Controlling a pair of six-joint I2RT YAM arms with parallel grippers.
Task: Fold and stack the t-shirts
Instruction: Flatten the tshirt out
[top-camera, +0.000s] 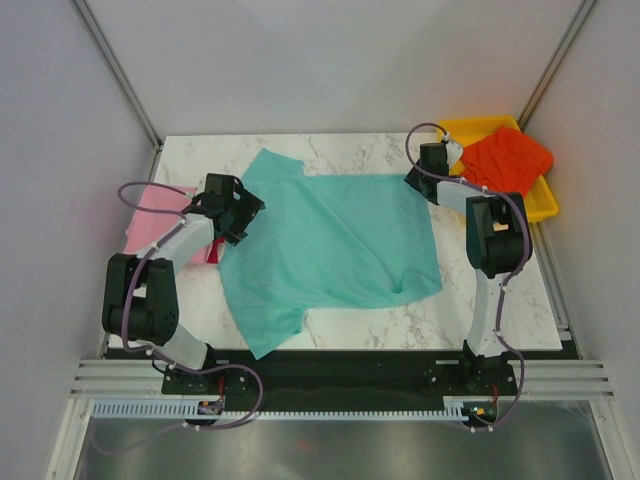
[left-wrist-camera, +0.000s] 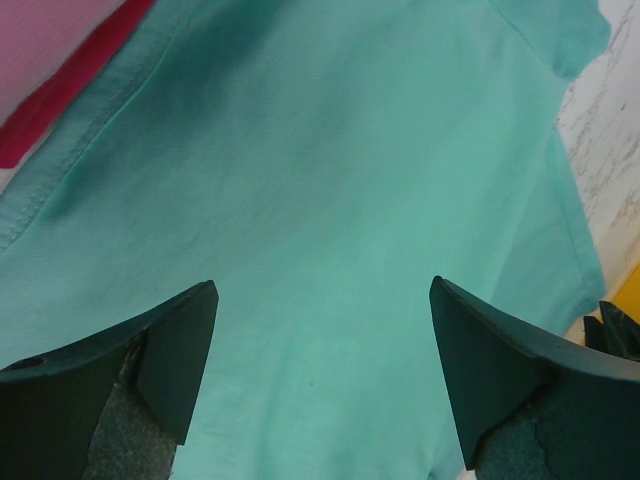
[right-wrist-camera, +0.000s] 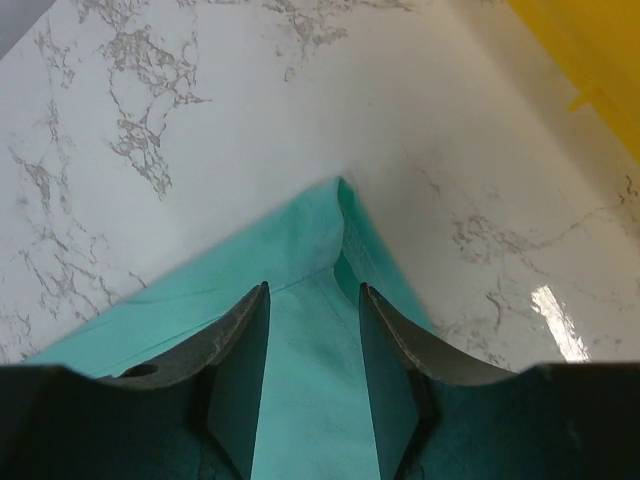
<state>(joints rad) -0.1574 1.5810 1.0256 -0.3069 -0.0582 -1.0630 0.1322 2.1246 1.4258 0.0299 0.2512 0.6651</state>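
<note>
A teal t-shirt (top-camera: 330, 240) lies spread and skewed over the marble table, its collar at the far left. My left gripper (top-camera: 240, 215) hovers wide open over its left edge, with only flat teal cloth (left-wrist-camera: 330, 180) beneath the left gripper (left-wrist-camera: 322, 285). My right gripper (top-camera: 418, 185) sits at the shirt's far right corner. Its jaws stand partly apart there, the right gripper (right-wrist-camera: 313, 287) straddling the teal corner (right-wrist-camera: 300, 250), which pokes out past the tips. A pink t-shirt (top-camera: 150, 215) and a crimson one (top-camera: 212, 252) lie under the left arm. An orange-red t-shirt (top-camera: 505, 160) lies crumpled at the far right.
The orange-red shirt rests in a yellow plastic tray (top-camera: 545, 200) at the table's far right corner, close to the right gripper; the tray's edge (right-wrist-camera: 590, 60) shows in the right wrist view. White walls and metal posts enclose the table. Bare marble (top-camera: 500, 300) lies right of the teal shirt.
</note>
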